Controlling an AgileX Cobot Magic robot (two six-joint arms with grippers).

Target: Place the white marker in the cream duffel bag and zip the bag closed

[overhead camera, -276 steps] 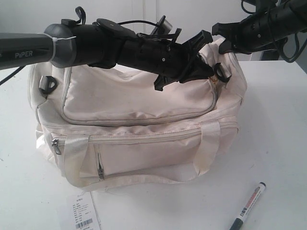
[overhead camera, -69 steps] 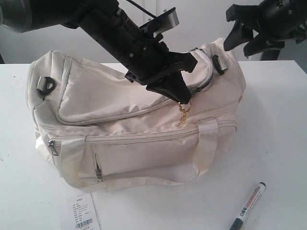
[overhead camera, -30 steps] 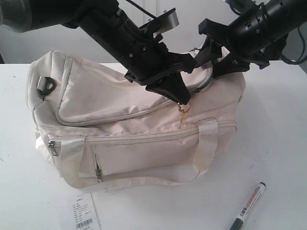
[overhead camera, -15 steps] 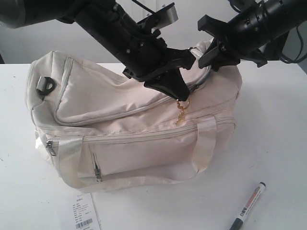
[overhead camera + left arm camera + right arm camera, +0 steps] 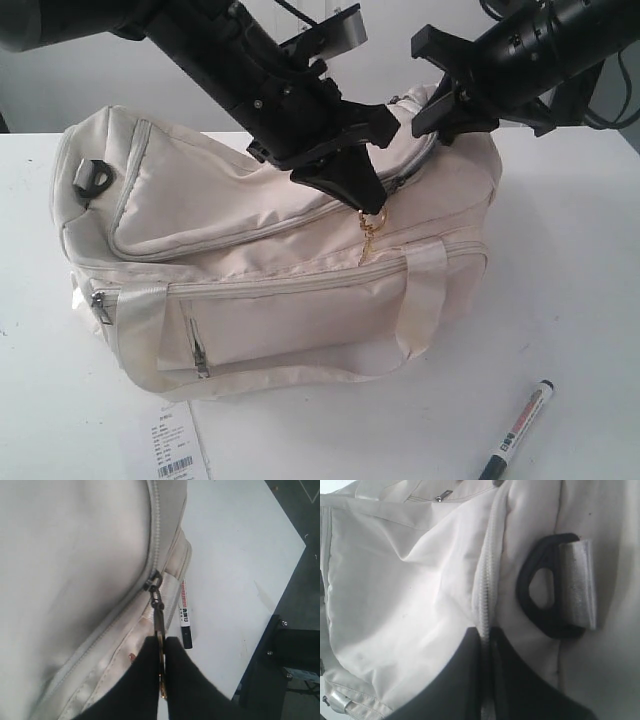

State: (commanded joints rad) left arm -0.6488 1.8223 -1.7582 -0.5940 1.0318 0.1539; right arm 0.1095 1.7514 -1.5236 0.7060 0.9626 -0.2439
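Cream duffel bag (image 5: 250,200) lies lengthwise on the white bench (image 5: 580,300), its front zip pocket and webbing handle (image 5: 425,300) turned toward the exterior camera. At the bag's left end a black buckle (image 5: 92,178) sits on the upper corner. A printed paper tag (image 5: 172,445) lies flat on the bench just in front of the bag's lower left corner.

Left gripper (image 5: 365,200) reaches down from the upper left onto the middle of the bag's top panel. Its fingers are pressed together on the gold ring zip pull (image 5: 372,228). In the left wrist view the two dark fingertips (image 5: 145,660) pinch the pull just past the slider, and the pull's free end hangs below them.

Right gripper (image 5: 440,110) comes in from the upper right and meets the bag at its raised right end. In the right wrist view its fingers (image 5: 465,650) are closed tight on the zip seam, one on each side, just beside a second black buckle (image 5: 550,595).

White marker (image 5: 517,430) lies on the bench well apart from the bag, near the front right corner of the exterior view, at a slant, small black end farther from the camera and long dark cap nearer. Neither gripper touches it.
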